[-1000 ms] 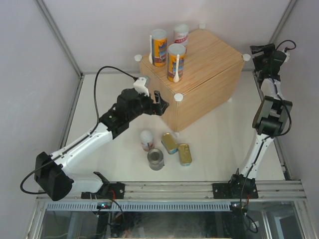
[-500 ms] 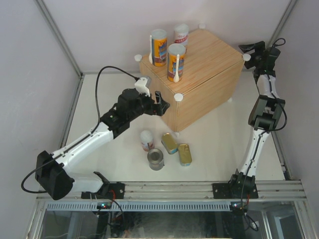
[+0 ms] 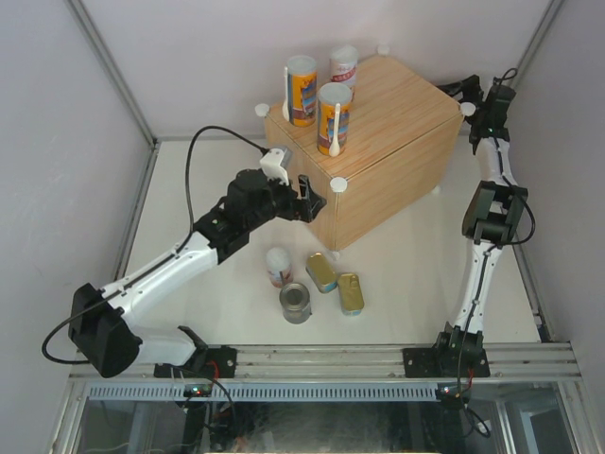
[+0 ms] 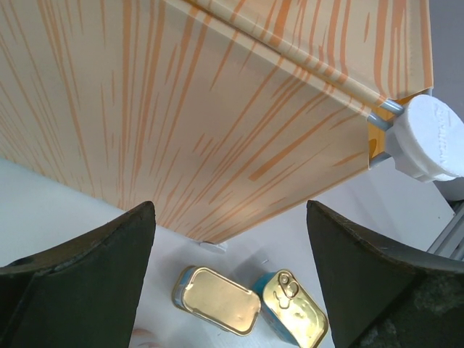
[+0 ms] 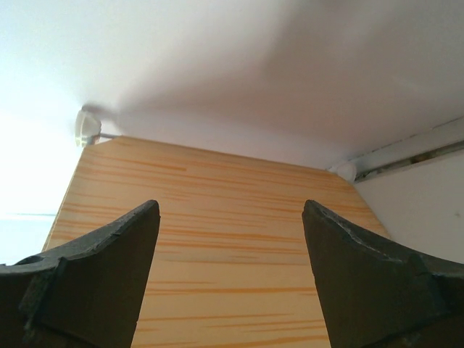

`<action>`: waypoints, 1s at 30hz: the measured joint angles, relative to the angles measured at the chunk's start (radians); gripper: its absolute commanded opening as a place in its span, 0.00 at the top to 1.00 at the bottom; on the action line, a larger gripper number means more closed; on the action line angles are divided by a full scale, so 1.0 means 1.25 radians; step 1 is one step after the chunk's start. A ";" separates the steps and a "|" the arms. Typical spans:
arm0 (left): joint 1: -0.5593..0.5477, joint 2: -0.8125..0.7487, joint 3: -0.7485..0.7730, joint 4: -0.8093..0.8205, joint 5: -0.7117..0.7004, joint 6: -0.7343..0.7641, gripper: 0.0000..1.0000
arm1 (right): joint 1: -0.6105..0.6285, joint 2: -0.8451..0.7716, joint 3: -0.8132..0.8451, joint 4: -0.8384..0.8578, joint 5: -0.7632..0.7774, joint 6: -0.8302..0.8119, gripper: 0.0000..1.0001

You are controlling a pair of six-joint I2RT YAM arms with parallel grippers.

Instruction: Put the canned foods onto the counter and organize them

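Gold flat tins (image 3: 321, 271), a silver-topped can (image 3: 295, 303) and a white-lidded tube (image 3: 277, 266) are not yet placed and lie just below the wide-open, empty left hand (image 3: 308, 194), while three tubes (image 3: 334, 118) are grouped at one end of the wood-grain worktop (image 3: 397, 113), probably to spare room, and the right hand (image 3: 460, 88) is held open and empty by its far corner.

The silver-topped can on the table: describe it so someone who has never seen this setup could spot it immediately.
Find the big wood-grain box on the white table; four containers cluster before its near corner. The silver-topped can is the one closest to the table's near edge, beside a white-lidded tube and two flat gold tins. It alone has a shiny silver top.
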State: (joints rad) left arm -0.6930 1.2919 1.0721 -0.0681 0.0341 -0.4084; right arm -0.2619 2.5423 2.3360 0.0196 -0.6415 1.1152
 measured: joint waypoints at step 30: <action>-0.025 0.009 0.000 0.001 -0.003 0.001 0.11 | 0.041 0.027 0.018 -0.011 -0.123 0.024 0.20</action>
State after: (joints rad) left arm -0.7246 1.3033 1.0721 -0.0673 0.0303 -0.4076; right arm -0.2104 2.5759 2.3589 0.0059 -0.7952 1.1454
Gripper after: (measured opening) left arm 0.887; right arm 0.800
